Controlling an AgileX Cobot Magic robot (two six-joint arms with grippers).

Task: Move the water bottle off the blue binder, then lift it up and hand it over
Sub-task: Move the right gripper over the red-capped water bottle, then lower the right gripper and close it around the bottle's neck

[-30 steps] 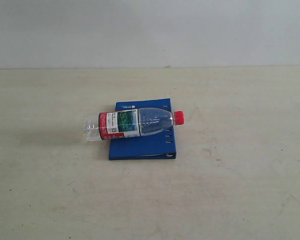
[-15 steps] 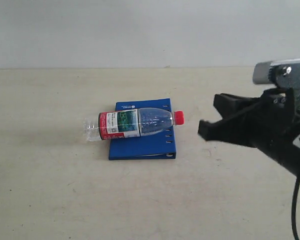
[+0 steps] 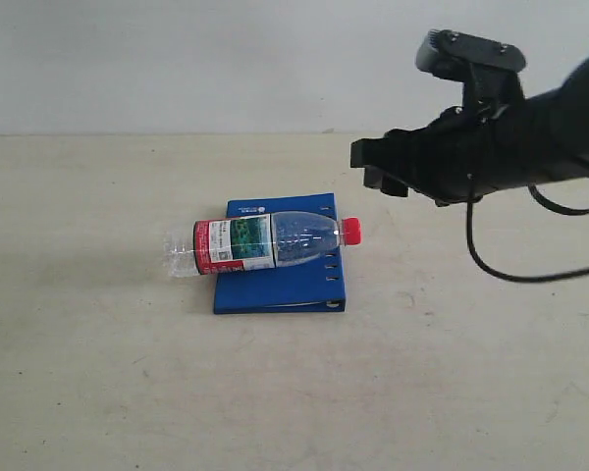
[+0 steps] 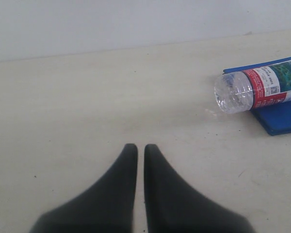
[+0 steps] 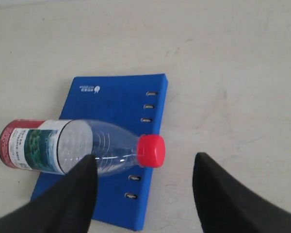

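Observation:
The water bottle (image 3: 260, 242) lies on its side across the blue binder (image 3: 285, 283), red cap (image 3: 351, 231) pointing right and its clear base overhanging the binder's left edge. My right gripper (image 3: 371, 165) hangs open in the air above and to the right of the cap, holding nothing. In the right wrist view the cap (image 5: 151, 150) shows between the spread fingers (image 5: 77, 189), with the right gripper (image 5: 143, 162) above it. My left gripper (image 4: 137, 148) is shut and empty over bare table, well away from the bottle's base (image 4: 231, 92). It is out of the exterior view.
The beige table (image 3: 98, 373) stretches around the binder on all sides, ending at a pale wall (image 3: 177, 59) behind. A black cable (image 3: 510, 270) droops from the right arm over the table's right side.
The right arm came in from the right, sank and moved left to hover above the cap, and its jaws spread apart. Bottle and binder have not moved.

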